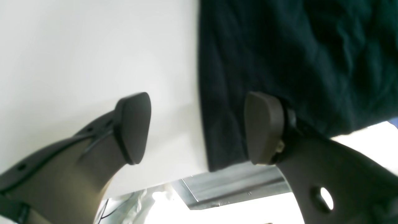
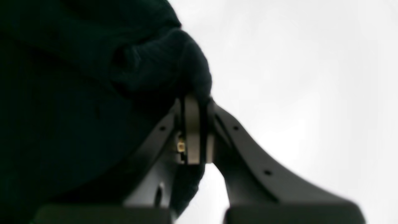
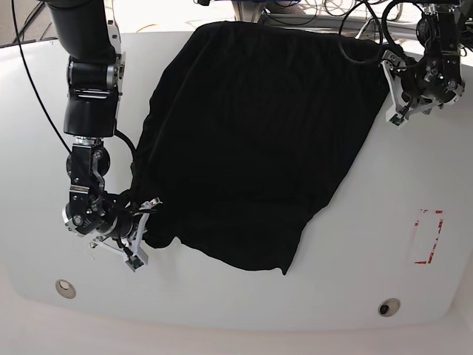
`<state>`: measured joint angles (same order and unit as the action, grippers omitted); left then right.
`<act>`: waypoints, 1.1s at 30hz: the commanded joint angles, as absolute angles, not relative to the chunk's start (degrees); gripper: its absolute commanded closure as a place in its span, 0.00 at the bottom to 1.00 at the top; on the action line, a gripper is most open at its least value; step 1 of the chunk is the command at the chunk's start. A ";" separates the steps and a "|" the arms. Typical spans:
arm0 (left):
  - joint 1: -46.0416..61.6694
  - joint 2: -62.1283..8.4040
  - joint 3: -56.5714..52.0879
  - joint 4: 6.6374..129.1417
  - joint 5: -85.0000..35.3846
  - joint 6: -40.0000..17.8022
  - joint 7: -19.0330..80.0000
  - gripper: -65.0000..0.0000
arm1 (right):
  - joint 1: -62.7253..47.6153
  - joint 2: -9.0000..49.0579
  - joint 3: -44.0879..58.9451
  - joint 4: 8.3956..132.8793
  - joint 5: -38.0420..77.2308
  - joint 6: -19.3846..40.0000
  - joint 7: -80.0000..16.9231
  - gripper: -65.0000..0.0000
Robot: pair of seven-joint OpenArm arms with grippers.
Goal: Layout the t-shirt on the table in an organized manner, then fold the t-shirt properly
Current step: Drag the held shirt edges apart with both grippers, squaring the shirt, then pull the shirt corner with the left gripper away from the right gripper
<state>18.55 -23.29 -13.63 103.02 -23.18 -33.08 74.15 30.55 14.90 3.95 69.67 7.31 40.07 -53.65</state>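
Note:
The black t-shirt (image 3: 251,140) lies spread over the middle of the white table (image 3: 355,222), with wrinkles along its left side. In the base view my right gripper (image 3: 144,233) is at the shirt's lower left corner. The right wrist view shows this gripper (image 2: 197,102) shut on a bunched fold of the t-shirt (image 2: 77,93). My left gripper (image 3: 394,96) is at the shirt's upper right corner. In the left wrist view it (image 1: 199,127) stands open with nothing between its pads, one finger (image 1: 264,127) over the t-shirt (image 1: 295,62) and the other over bare table (image 1: 77,56).
A red rectangular tape mark (image 3: 427,237) sits at the table's right. Two small round holes (image 3: 65,287) (image 3: 388,305) lie near the front edge. Cables hang behind the table's far edge. The table's edge shows just below the left gripper.

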 commanded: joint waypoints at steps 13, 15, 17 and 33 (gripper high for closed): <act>21.32 -22.46 -12.09 103.69 -23.69 -33.36 70.46 0.31 | 32.40 14.64 4.00 70.73 7.87 40.00 -52.53 1.00; 21.32 -22.46 -11.12 103.69 -23.69 -33.36 70.46 0.31 | 32.40 14.64 4.00 70.73 7.96 40.00 -52.62 1.00; 21.32 -22.46 -10.42 103.69 -23.69 -33.36 70.46 0.31 | 32.40 14.64 4.00 70.73 7.96 40.00 -52.62 1.00; 21.67 -18.42 -9.89 103.78 -23.69 -33.36 70.46 0.64 | 32.40 14.64 4.26 70.73 7.96 40.00 -52.62 1.00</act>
